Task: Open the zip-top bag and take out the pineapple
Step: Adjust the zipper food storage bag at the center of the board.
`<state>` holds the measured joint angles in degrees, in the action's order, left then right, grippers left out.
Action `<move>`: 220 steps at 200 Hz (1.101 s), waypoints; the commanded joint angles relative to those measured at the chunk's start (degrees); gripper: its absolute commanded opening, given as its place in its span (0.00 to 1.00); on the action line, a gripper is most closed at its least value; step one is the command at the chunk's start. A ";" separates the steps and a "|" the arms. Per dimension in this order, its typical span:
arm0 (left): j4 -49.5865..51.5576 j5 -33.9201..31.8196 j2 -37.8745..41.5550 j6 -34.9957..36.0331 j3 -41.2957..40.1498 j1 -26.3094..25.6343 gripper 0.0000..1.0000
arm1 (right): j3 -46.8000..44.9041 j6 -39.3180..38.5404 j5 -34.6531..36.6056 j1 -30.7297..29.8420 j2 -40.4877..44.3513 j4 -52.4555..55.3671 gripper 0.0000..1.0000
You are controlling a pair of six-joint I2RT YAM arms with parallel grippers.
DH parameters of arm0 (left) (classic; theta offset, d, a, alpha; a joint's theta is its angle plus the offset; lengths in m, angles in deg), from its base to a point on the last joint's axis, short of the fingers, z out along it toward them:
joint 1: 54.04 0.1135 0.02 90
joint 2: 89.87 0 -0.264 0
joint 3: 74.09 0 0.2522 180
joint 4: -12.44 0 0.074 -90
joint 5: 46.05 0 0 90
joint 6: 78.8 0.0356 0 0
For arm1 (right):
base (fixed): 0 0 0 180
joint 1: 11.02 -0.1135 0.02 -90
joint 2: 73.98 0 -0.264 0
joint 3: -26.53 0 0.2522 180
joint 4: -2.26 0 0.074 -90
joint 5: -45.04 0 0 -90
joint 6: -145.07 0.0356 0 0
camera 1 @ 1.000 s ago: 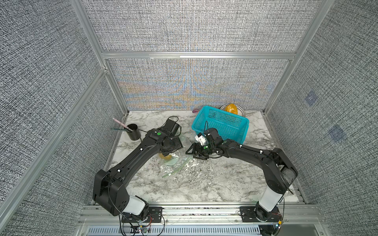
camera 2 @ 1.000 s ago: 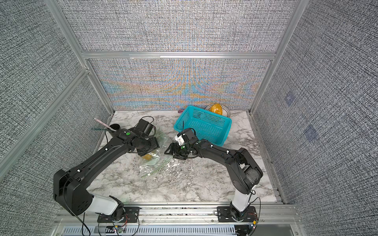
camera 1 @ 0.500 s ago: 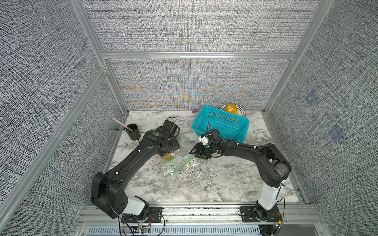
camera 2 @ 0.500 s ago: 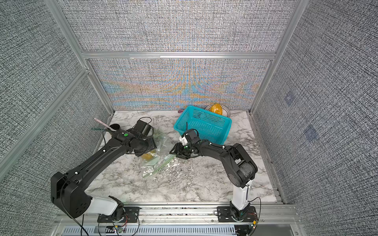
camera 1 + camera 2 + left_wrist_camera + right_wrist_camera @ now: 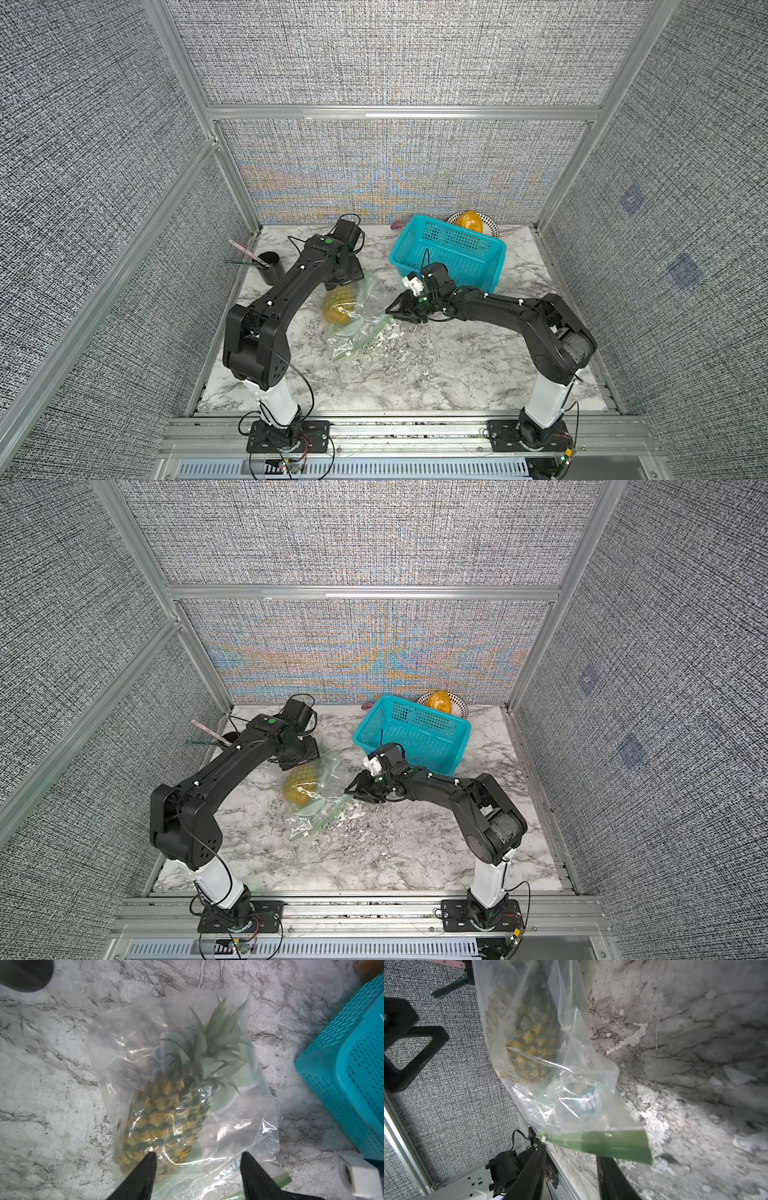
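Zip-top bag [image 5: 360, 332], right gripper [image 5: 390, 313] low beside it

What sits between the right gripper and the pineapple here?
Only the zip-top bag itself: its green zip strip just ahead of the right gripper, then crinkled clear film up to the pineapple, seen in the right wrist view.

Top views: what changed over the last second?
The right tool stayed beside the zip-top bag, near its green zip strip; its jaws stand apart, nothing gripped. The left tool backed away rearward, open, uncovering more of the pineapple. Bag, pineapple, teal basket and black cup stayed put.
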<state>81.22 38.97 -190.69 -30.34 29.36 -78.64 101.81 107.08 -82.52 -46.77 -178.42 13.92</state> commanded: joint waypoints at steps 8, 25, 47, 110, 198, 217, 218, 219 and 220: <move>2.62 0.17 -0.81 1.45 0.87 0.42 0.67 | -0.08 0.46 -0.54 0.07 0.20 -1.85 0.39; 3.18 -0.70 -0.58 1.96 0.39 1.18 0.67 | 0.09 0.40 -0.50 0.17 -0.01 -1.63 0.39; 3.03 0.44 -1.45 3.42 0.13 3.12 0.67 | 0.07 0.24 -0.50 0.41 -0.04 -1.47 0.39; 3.51 2.56 -6.94 7.60 3.05 4.92 0.67 | 0.31 -0.42 -0.83 1.31 -0.23 -0.33 0.39; 2.52 3.56 -5.23 5.81 -0.93 4.91 0.67 | 3.07 -0.31 -2.85 0.33 -3.17 -1.41 0.39; 2.96 3.79 -4.84 5.41 -0.19 4.91 0.67 | 4.37 -0.57 -3.23 0.20 -4.48 -0.95 0.35; 3.01 3.72 -4.84 5.41 -0.16 4.91 0.67 | 4.43 -0.58 -3.23 0.22 -4.56 -0.87 0.35; 3.04 3.69 -4.83 5.37 -0.10 4.91 0.67 | 4.50 -0.59 -3.18 0.19 -4.59 -0.79 0.34; 3.10 3.71 -4.83 5.35 -0.03 4.91 0.67 | 4.54 -0.59 -3.20 0.21 -4.61 -0.74 0.34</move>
<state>83.28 42.49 -196.17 -24.31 28.49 -73.76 104.96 107.00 -84.73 -46.38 -181.94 13.48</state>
